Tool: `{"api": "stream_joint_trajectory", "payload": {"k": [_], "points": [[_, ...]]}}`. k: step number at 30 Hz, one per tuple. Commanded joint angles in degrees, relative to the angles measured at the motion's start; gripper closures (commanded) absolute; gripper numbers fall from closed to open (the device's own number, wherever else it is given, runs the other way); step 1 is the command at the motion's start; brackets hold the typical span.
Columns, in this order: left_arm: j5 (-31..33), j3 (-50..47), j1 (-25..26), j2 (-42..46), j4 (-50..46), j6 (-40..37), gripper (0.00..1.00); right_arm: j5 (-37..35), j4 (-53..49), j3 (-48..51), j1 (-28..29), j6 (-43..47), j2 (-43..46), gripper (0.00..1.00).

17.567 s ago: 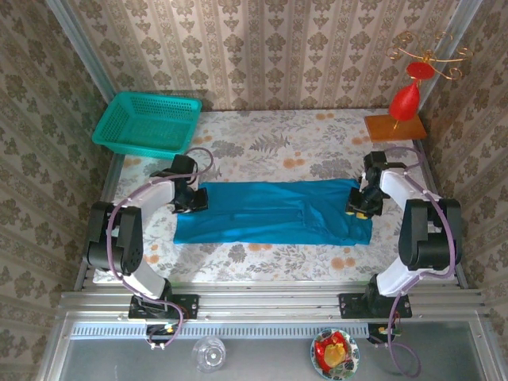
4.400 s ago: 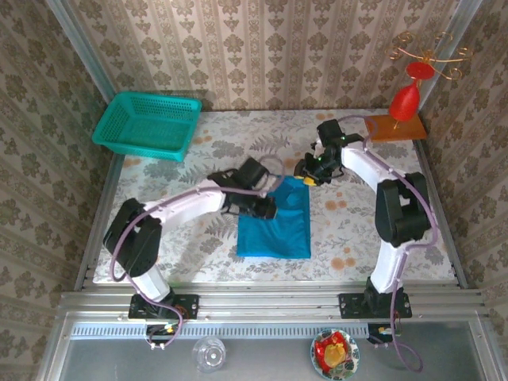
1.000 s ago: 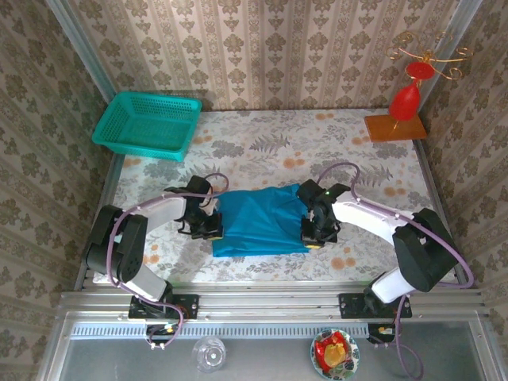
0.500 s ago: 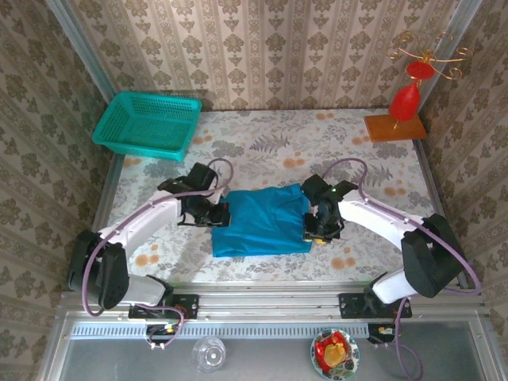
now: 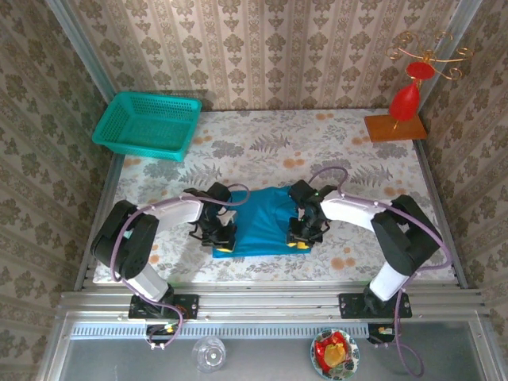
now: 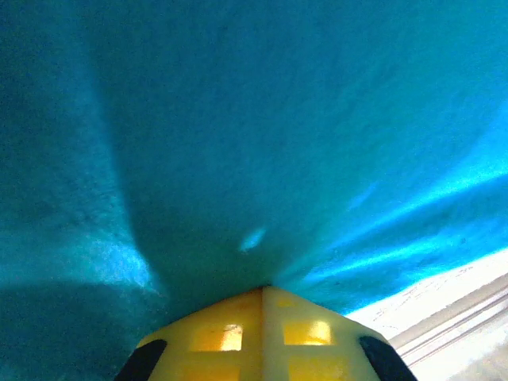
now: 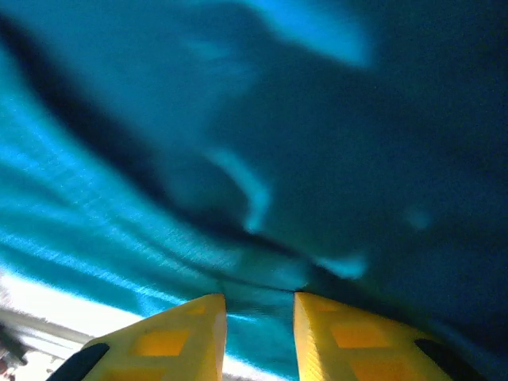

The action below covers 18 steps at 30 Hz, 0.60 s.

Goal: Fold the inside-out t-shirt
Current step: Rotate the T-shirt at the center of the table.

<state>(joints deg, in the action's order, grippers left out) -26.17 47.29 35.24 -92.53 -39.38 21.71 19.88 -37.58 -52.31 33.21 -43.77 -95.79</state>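
Here the plain bright blue soft fabric t-shirt (image 5: 258, 224) lies folded into a compact block on the floral-patterned bench (image 5: 262, 143), toward its near side, between the two arms. The left fingers (image 6: 226, 337) are pressed shut at the shirt's left edge, pinching a pucker of cloth. The right fingers (image 7: 171, 337) stand slightly apart at its right edge, a fold of fabric just beyond their tips.
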Motion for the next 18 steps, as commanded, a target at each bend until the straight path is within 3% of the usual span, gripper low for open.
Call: {"api": "stream_joint_trajectory", "payload": {"k": [1,6,10,14,18], "points": [[-0.9,-2.9,0.8,-1.4,0.7,-1.0,1.0,-5.3,-0.4,1.4,-2.0,-0.2,-2.0,0.71],[-1.7,-2.3,3.2,-3.1,0.5,-0.4,1.0,-9.2,-2.6,1.1,-4.3,1.4,-2.7,0.71],[-7.0,-1.3,4.8,-0.4,3.4,0.8,0.98,-9.9,-2.8,-1.4,-7.1,4.1,-3.6,0.71],[-12.2,3.5,6.3,1.5,7.1,3.4,0.95,-11.9,-5.2,-9.5,-10.8,9.6,-7.2,0.71],[-11.5,9.8,3.4,2.9,8.9,4.7,0.89,-13.2,-11.7,-19.8,-13.1,12.9,-10.6,0.71]]}}
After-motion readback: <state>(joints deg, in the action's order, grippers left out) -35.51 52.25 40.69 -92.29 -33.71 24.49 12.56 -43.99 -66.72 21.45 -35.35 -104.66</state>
